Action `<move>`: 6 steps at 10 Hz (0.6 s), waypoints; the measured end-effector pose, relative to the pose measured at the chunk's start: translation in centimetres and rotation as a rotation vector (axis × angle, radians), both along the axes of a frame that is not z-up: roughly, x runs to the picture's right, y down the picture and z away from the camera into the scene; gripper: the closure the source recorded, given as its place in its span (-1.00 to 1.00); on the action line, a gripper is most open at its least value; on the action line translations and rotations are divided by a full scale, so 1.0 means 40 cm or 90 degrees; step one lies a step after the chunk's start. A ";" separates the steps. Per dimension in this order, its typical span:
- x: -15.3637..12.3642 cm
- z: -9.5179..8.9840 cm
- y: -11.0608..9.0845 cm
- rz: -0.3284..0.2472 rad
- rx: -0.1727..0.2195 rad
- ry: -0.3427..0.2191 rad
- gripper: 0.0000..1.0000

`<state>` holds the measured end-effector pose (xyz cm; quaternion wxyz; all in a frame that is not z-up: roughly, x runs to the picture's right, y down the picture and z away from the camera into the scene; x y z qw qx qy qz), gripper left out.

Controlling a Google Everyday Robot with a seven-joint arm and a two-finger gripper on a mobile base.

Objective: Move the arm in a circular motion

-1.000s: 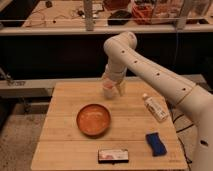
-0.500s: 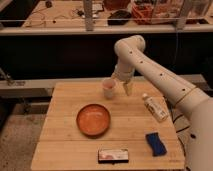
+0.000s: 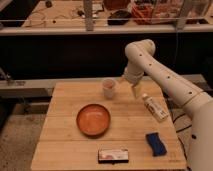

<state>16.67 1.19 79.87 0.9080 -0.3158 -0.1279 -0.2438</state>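
The white glossy arm reaches in from the right edge, bends at a bulbous joint above the table's far side, and points down. Its gripper hangs at the tip, well above the wooden table, between a pale cup on its left and a lying white bottle on its right. It holds nothing that I can see.
An orange bowl sits mid-table. A blue sponge lies at the front right. A flat dark packet lies at the front edge. A metal rail and cluttered bench run behind the table.
The arm's upper joint and gripper have swung to the right, from nearer the cup to the gap between the cup and the bottle. The objects on the table have not moved.
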 end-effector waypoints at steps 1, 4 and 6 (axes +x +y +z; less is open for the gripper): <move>0.020 0.003 0.009 0.008 -0.004 0.008 -0.60; 0.096 0.009 0.043 0.042 -0.016 0.040 -0.60; 0.149 0.007 0.067 0.063 -0.022 0.062 -0.60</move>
